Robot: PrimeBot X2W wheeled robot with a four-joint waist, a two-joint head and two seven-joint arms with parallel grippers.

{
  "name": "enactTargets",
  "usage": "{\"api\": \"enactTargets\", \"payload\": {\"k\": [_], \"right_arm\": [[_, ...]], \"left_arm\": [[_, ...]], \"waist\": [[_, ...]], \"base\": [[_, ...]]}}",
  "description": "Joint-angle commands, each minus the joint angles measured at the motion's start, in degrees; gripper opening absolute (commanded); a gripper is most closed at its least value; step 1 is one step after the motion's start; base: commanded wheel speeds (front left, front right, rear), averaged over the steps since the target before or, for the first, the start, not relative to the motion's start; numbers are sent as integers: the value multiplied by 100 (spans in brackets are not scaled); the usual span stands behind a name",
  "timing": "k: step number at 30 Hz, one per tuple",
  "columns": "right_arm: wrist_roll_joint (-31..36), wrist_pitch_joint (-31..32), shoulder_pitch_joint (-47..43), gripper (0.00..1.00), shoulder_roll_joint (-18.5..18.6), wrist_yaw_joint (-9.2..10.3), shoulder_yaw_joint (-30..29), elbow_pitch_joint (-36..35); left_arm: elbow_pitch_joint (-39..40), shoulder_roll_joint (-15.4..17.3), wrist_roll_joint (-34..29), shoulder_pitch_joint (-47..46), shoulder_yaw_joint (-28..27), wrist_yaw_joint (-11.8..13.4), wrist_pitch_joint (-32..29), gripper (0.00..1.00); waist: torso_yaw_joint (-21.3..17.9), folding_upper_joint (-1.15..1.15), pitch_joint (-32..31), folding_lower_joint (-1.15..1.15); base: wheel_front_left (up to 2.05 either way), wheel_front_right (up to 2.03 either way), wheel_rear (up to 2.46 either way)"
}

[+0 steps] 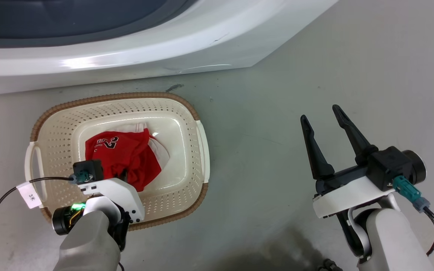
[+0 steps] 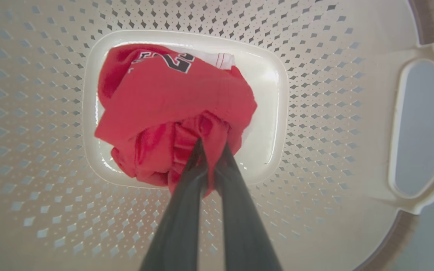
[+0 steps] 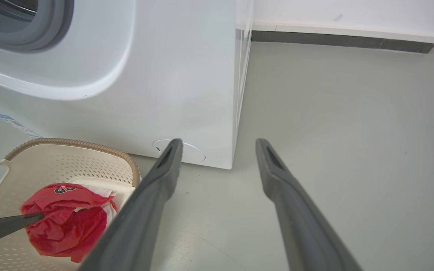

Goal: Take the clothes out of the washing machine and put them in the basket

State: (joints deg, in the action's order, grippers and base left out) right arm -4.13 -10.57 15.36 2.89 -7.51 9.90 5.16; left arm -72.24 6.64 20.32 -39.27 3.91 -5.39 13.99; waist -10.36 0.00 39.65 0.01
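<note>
My left gripper (image 2: 212, 146) pinches the crumpled red clothes (image 1: 126, 154), which lie in the perforated cream basket (image 1: 107, 98) before the white washing machine (image 1: 202, 41). My right gripper (image 1: 320, 113) hangs wide, empty.

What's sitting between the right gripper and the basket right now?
Nothing. The head view shows a bare stretch of grey floor running from the basket across to the open right gripper.

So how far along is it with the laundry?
The red clothes already lie in the basket beside the washing machine. The left gripper is shut on a fold of them, not yet let go. The right gripper is open. Whether more is left inside the machine cannot be seen.
</note>
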Motion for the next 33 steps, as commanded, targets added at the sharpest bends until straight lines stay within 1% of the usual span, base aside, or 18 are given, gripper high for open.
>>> {"api": "enactTargets", "payload": {"k": [1,2,6,11,15,20,23,24,27,33], "right_arm": [[-36,-44,110,100,-3,4,3,40],[4,-60,106,100,-3,4,-9,73],[109,-93,58,100,-2,4,-5,227],[193,-67,-171,100,-1,4,-22,386],[239,-1,-365,100,-1,4,-120,434],[272,131,-636,100,-1,4,-224,376],[328,196,-789,100,-2,4,-280,321],[328,196,-789,100,-2,4,-280,321],[352,250,-890,100,-2,4,-318,261],[366,332,-1032,100,-2,4,-383,142]], "left_arm": [[-42,40,-32,-66,51,-21,0,92],[-62,42,-19,-37,57,-37,-1,100],[-100,50,-120,186,206,-78,51,100],[120,-44,-205,573,341,-133,123,100],[795,-102,-242,1118,303,-148,118,100],[1769,-202,-333,1714,161,-131,120,100],[2344,-268,-404,2012,46,-126,120,100],[2344,-268,-404,2012,46,-126,120,100],[2969,-292,-540,2236,-50,-28,120,100],[4095,-338,-815,2501,-232,61,121,100]], "waist": [[-25,0,-39,-1],[-22,0,-97,-1],[-12,0,-503,-1],[44,0,-1264,-1],[130,0,-1855,-1],[230,0,-2375,-1],[260,0,-2593,-1],[260,0,-2593,-1],[285,0,-2760,-1],[306,0,-2946,-1]], "base": [[0,0,0],[0,0,0],[0,0,0],[0,0,0],[0,0,0],[0,0,0],[0,0,0],[0,0,0],[0,0,0],[0,0,0]]}}
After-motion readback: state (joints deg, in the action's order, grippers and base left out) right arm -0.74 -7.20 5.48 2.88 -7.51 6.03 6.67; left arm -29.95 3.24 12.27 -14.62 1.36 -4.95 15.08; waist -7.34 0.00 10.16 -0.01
